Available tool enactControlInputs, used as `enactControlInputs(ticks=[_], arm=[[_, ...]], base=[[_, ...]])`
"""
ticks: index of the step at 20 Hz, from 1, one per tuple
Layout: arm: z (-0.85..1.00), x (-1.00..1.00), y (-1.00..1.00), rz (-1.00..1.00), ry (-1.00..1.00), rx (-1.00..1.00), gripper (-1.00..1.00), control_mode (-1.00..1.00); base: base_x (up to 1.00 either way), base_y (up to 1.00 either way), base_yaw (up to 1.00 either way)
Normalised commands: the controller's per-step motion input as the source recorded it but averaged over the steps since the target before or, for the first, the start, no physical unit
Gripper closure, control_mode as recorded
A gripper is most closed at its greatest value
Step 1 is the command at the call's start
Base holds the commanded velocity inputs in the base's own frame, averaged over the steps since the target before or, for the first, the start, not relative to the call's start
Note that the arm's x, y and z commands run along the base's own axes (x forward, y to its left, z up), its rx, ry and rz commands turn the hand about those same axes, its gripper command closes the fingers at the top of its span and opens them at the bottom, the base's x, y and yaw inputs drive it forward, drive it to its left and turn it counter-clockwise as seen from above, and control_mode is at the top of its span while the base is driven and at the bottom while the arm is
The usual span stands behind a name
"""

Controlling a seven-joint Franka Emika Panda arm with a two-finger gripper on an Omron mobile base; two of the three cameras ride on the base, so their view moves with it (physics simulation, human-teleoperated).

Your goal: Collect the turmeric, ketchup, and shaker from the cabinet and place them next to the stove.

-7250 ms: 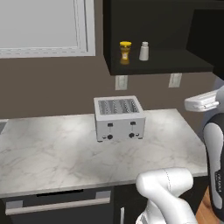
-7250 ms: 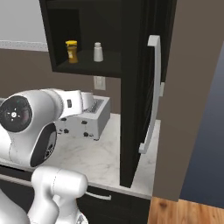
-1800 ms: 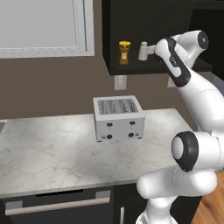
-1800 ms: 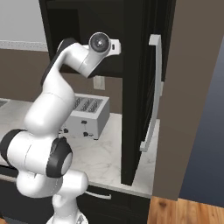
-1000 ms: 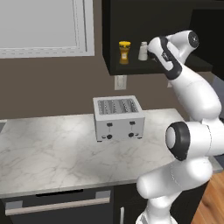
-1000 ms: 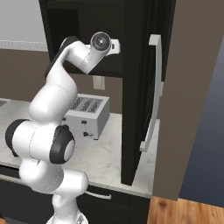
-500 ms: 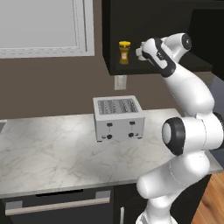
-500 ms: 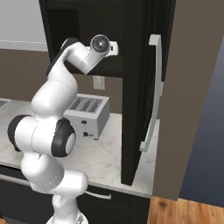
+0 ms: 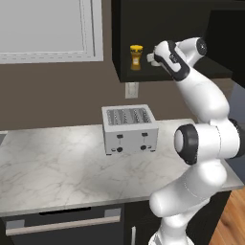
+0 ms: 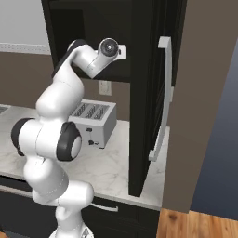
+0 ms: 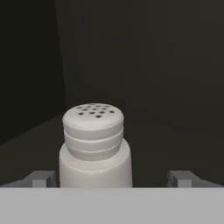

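You're on a later pick: gripper (image 11: 112,178) is inside the cabinet (image 9: 191,28), jaws spread wide, nothing held. Shaker (image 11: 95,146) stands upright on the shelf between the fingertips (image 11: 41,178), sitting closer to one tip than the other. Turmeric (image 9: 136,57) is just beside it on the same shelf. Next I'd shift sideways to centre the shaker, ease in a little, then close

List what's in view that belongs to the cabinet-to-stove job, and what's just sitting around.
Job:
- shaker, between the open fingers
- turmeric, on the shelf
- cabinet

Just there:
- toaster
- counter
- wall outlet
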Motion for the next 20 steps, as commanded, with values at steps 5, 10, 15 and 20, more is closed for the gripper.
enactControlInputs(ticks=[5, 10, 15, 20], arm=[[-0.08, 0.16, 0.06, 0.02, 0.00, 0.00, 1.00, -1.00], [-0.06, 0.12, 0.04, 0.02, 0.00, 0.00, 1.00, -1.00], [0.00, 0.01, 0.03, 0.00, 0.00, 0.00, 1.00, -1.00], [-0.01, 0.00, 0.00, 0.00, 0.00, 0.00, 1.00, -1.00]], base=[[0.00, 0.00, 0.00], [0.00, 0.00, 0.00], [0.00, 0.00, 0.00], [0.00, 0.00, 0.00]])
